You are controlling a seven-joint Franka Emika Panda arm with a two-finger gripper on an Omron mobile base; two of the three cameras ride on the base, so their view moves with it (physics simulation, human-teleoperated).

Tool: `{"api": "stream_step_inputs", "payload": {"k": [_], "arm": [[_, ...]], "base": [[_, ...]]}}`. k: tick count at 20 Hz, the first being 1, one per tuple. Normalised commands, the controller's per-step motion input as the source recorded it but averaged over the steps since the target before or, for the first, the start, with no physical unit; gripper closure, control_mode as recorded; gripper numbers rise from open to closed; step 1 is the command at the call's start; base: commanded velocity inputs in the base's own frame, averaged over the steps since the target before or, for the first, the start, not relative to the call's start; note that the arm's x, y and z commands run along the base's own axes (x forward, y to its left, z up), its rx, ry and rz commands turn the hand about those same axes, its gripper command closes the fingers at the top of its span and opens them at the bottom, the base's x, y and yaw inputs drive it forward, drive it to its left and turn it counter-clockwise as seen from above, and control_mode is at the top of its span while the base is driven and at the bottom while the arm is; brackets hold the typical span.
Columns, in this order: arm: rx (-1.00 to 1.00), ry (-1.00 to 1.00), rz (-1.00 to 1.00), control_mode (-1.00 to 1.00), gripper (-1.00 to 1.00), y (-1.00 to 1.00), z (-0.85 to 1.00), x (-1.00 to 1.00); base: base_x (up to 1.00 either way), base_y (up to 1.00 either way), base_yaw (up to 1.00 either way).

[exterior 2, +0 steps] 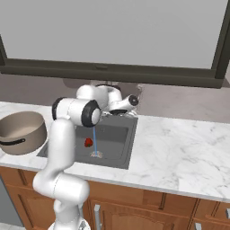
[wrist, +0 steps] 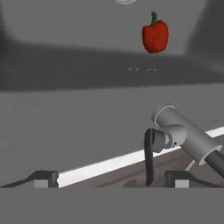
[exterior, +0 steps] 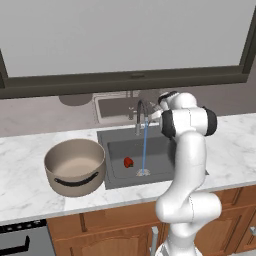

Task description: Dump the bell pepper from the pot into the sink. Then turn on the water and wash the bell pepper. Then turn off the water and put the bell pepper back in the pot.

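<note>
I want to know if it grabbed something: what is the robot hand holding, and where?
Nothing. The gripper is open by the faucet, and the bell pepper lies loose in the sink.

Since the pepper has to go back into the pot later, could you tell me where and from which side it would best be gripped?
Probably across the red body of the bell pepper, coming from above. It lies on the floor of the sink, apart from the walls and beside the water stream, so the top is free. Its green stem looks too thin to grip.
</note>
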Motion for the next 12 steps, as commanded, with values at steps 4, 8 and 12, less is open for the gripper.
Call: {"api": "stream_step_inputs", "payload": {"k": [4,8,12], "arm": [[0.04,0.00,-0.02,-1.00,-1.00,-0.44,0.27,-0.65],[0.00,0.00,-0.03,-1.00,-1.00,-0.26,0.02,-0.38],[0.00,0.00,-0.02,-1.00,-1.00,-0.02,0.00,-0.06]], "base": [[0.00,0.00,0.00],[0.00,0.00,0.00],[0.00,0.00,0.00]]}}
